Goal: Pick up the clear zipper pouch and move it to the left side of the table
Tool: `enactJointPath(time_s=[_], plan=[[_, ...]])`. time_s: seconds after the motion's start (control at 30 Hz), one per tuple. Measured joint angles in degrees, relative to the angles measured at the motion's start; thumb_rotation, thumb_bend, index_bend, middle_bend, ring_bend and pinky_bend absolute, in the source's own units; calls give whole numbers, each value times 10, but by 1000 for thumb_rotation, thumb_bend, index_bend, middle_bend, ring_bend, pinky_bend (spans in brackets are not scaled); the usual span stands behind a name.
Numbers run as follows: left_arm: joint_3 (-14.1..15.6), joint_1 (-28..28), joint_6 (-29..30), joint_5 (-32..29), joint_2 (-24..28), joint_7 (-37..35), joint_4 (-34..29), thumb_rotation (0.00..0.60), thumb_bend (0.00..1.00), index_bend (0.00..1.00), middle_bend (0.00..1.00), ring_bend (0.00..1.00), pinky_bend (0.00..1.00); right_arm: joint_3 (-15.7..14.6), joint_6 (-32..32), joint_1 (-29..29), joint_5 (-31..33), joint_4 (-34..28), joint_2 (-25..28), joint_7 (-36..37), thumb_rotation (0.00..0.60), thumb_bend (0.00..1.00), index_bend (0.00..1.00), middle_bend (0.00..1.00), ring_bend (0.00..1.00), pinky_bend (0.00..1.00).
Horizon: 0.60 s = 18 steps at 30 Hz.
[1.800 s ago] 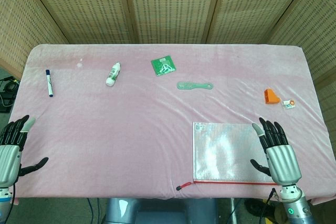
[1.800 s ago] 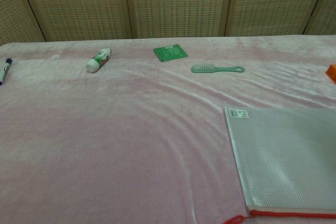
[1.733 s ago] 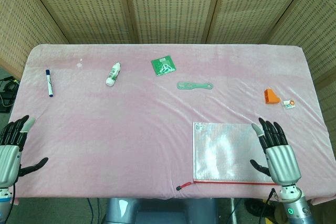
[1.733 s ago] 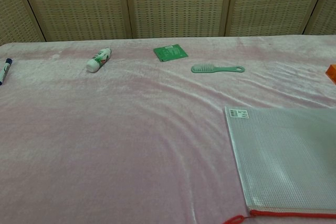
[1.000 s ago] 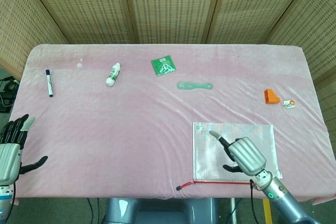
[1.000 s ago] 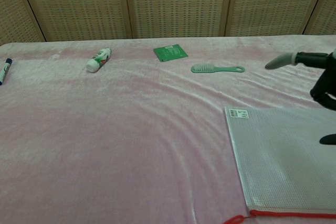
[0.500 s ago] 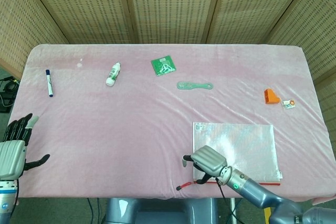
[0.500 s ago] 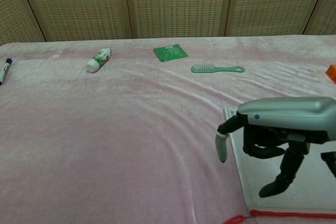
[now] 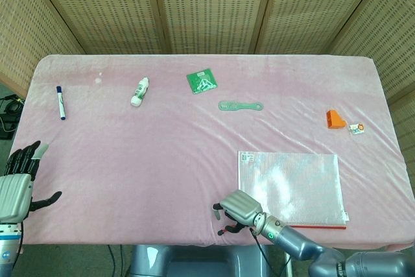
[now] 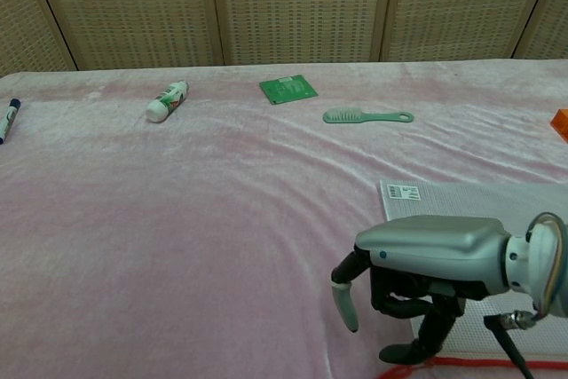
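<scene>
The clear zipper pouch (image 9: 292,183) lies flat on the pink table (image 9: 162,160) at the near right, its red zipper edge (image 9: 318,226) toward me. My right hand (image 9: 238,209) hovers palm down over the pouch's near left corner by the red zipper pull (image 9: 227,229). In the chest view this right hand (image 10: 426,259) hangs its fingers (image 10: 344,303) downward and apart, one tip close to the red pull (image 10: 399,355); no grip shows. The pouch (image 10: 479,201) is partly hidden behind it. My left hand (image 9: 16,186) stays spread at the table's near left edge, holding nothing.
At the far left lies a blue-capped marker (image 9: 60,102). A white bottle (image 9: 139,91), a green packet and a green comb (image 9: 240,105) sit along the back. An orange block (image 9: 335,119) and a small tag (image 9: 356,128) are at the right.
My right hand has swung from the pouch's right side across it to the near left corner, turned palm down and come lower. The pouch and my left hand have not moved.
</scene>
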Motion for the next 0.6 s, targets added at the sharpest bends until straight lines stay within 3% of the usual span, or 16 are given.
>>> enactJointPath(time_s=[0.6], plan=[[2,-3,-6,-4,-5,9,1,600,0,0,0,0,0,-36,19,-3,-3,55,-46,-8,600,467,557,992,977,1000]])
